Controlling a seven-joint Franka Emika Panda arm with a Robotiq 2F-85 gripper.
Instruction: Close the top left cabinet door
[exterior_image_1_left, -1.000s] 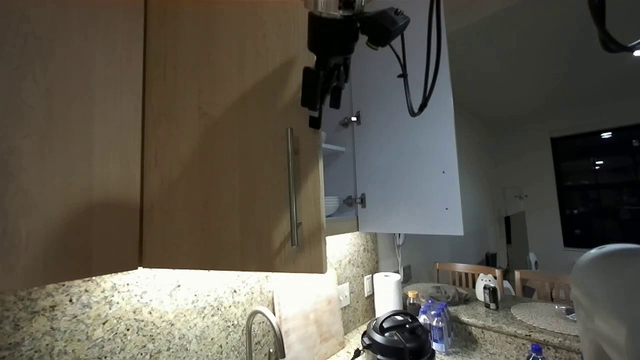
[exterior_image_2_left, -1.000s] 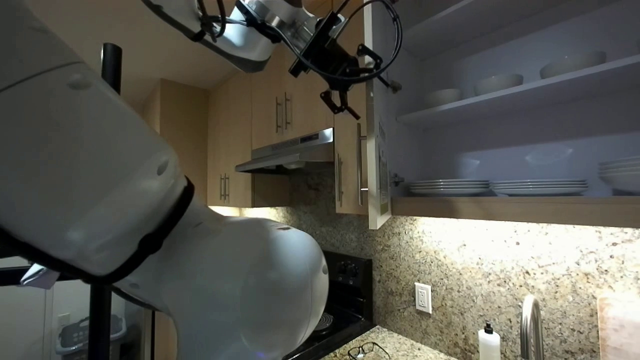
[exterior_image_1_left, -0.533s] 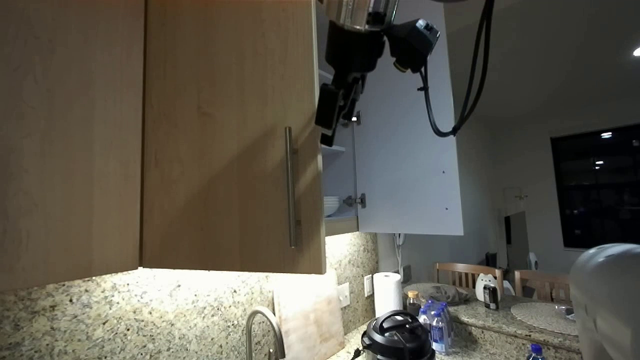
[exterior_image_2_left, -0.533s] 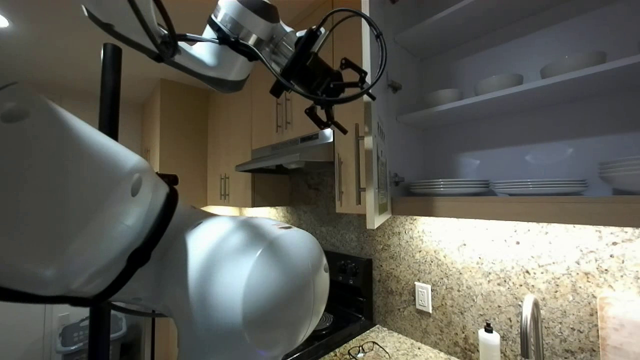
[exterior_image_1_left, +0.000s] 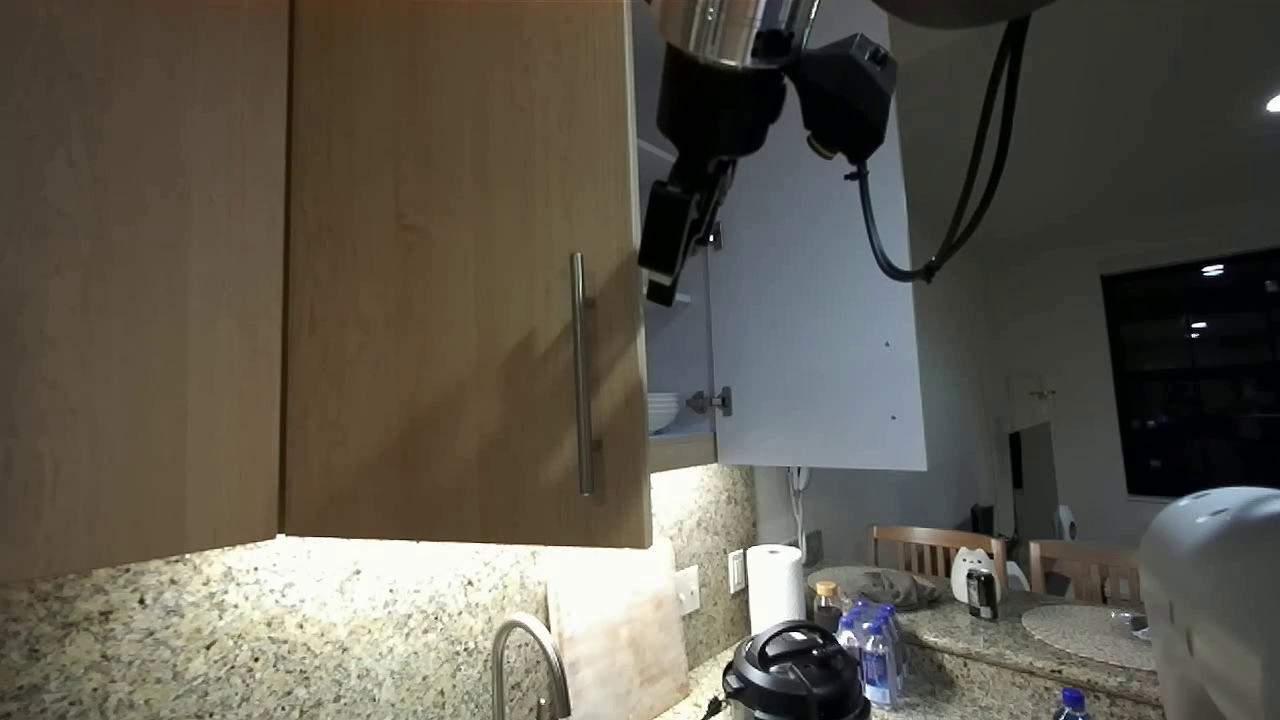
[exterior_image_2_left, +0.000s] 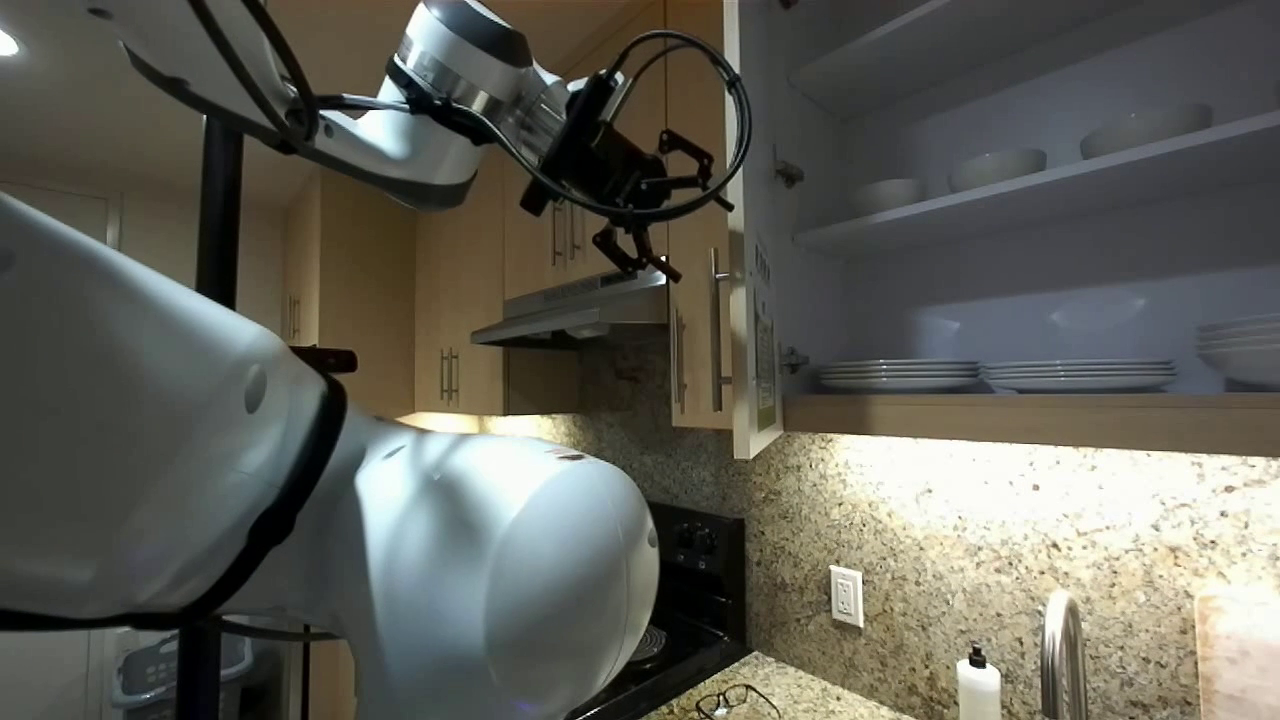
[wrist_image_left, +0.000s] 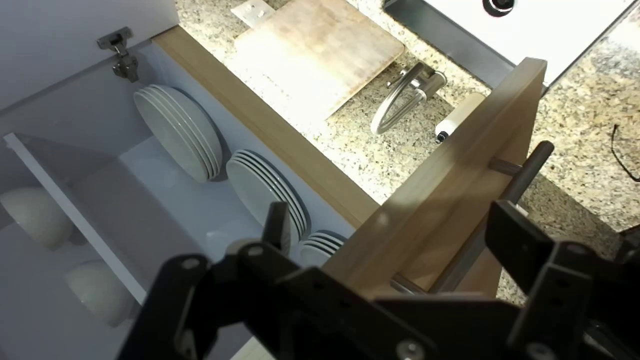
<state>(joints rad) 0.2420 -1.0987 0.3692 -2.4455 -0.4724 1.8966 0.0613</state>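
Beside the open door (exterior_image_1_left: 450, 320) sit plates (exterior_image_2_left: 898, 378); below, a faucet (exterior_image_2_left: 1060, 625).

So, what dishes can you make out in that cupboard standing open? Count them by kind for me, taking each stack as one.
Plate stacks: 2
Stack of deeper dishes, partly cut off in an exterior view: 1
Single bowls: 3
Total: 6, though more may be out of sight.
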